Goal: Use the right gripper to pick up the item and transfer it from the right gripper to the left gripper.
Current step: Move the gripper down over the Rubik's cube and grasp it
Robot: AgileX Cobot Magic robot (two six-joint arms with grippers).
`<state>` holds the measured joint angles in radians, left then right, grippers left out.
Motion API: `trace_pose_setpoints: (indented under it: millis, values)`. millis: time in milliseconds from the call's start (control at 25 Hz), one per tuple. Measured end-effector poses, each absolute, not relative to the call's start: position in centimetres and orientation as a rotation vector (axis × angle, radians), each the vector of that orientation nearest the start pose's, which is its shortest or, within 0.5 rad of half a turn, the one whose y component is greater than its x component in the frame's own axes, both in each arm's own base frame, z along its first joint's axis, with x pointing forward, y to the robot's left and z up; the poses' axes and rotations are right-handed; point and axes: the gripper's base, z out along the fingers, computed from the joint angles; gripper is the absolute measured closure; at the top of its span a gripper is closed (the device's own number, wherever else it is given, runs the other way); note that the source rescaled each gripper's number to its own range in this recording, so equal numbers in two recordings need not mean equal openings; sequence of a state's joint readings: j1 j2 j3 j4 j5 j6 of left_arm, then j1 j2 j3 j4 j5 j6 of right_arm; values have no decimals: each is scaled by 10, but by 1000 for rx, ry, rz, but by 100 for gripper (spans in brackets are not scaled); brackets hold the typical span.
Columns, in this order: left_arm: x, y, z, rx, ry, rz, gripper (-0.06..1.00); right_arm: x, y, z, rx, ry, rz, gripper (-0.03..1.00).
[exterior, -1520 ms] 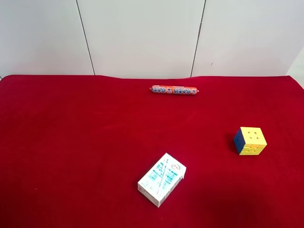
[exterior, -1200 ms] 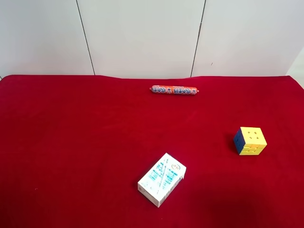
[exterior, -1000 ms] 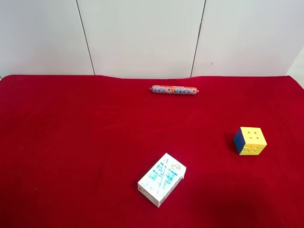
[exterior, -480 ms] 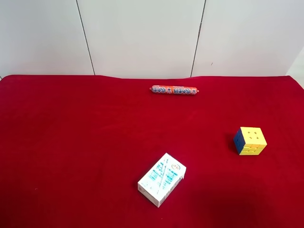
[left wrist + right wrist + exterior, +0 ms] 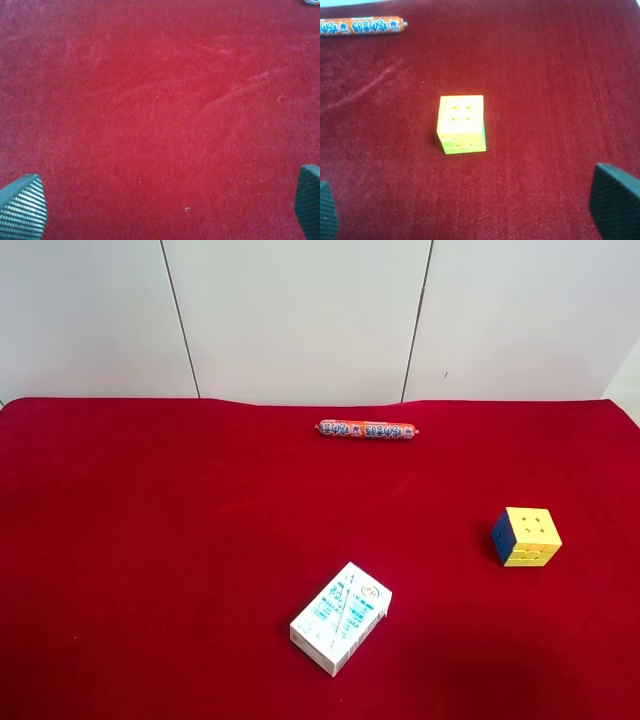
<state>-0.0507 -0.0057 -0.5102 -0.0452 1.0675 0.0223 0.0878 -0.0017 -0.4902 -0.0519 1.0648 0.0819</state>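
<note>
The left gripper (image 5: 165,205) is wide open and holds nothing. Under it there is only red cloth (image 5: 160,100).

In the high view no arm shows. Near the front, about the middle, lies the white and teal carton (image 5: 340,618). It has teal print and a small red round mark, but the words are too small to read. Far back lies the orange sausage stick (image 5: 367,429). Blue writing runs along it, and I cannot read that either. The cube (image 5: 527,536) sits on the right side of the cloth, well apart from both. Its yellow face is up and a blue face shows on its left. It has no words.

The right gripper (image 5: 470,207) is wide open too and holds nothing. It hangs on the near side of the cube and does not touch it.

I think the step now is reaching for the cube. To do it well, the cube should end up right in the middle between the fingertips (image 5: 615,200). The pads should press two flat sides, not corners, or the cube may twist out. Leave part of it poking out for the left gripper to grab.
</note>
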Motion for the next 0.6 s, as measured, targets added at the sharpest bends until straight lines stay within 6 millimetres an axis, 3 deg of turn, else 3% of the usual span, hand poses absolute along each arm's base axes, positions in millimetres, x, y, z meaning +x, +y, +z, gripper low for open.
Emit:
trace_pose_setpoints:
  millis: [440,600]
  values:
    - [-7,-3,280,77,2034,-72,-6,-4,-4,274,-4,2054,55,-3]
    - [-7,-3,280,77,2034,-72,-6,5,-3,288,-5,2086,47,-3]
